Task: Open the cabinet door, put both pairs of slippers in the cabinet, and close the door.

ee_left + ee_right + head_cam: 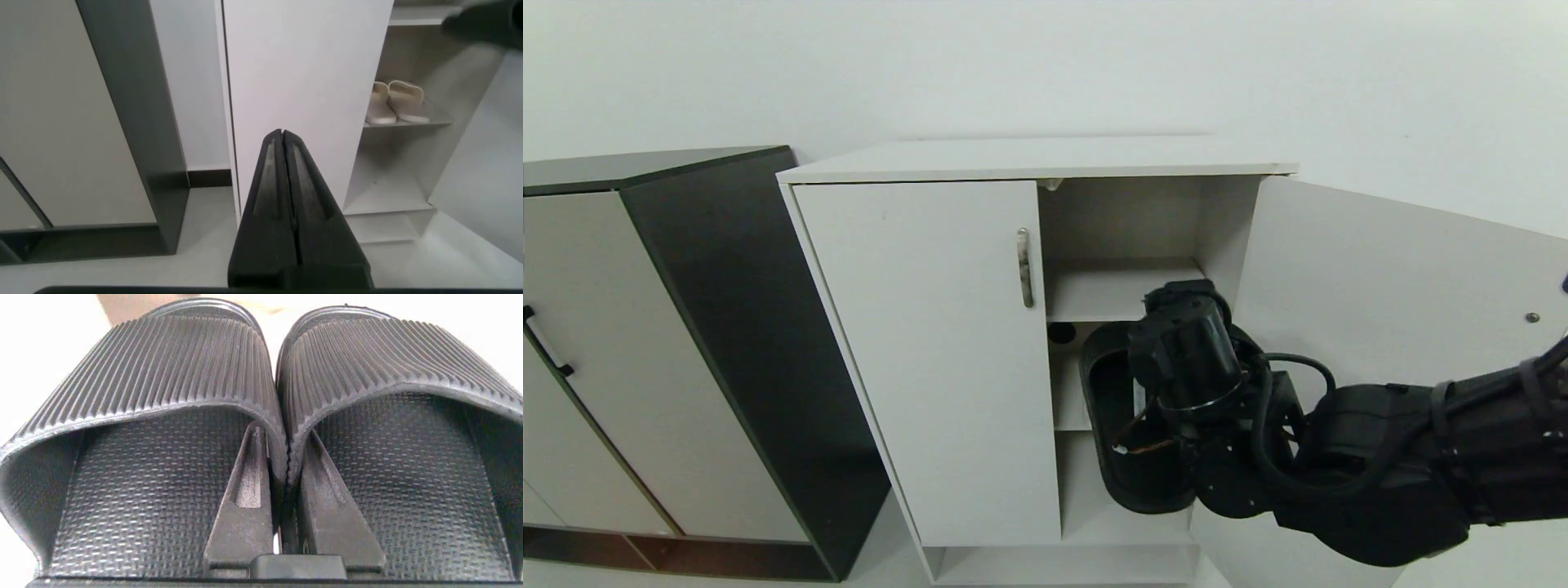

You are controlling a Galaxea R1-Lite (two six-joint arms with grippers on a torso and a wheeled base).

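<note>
Black ribbed rubber slippers (1104, 392), a pair side by side, are in the open right half of the white two-door cabinet (1029, 159), level with its middle shelves. The right arm reaches in beside the swung-out door (1380, 269). The right gripper (284, 438) clamps the slippers' two touching inner walls between its fingers. The left gripper (282, 139), fingers pressed together and empty, points at the closed left door (931, 343). Cream slippers (398, 101) rest on an inner shelf.

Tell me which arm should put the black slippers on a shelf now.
Right. The right gripper is shut on the black slippers, held at the open side of the white cabinet. The left gripper is shut and empty, facing the closed left door.
</note>
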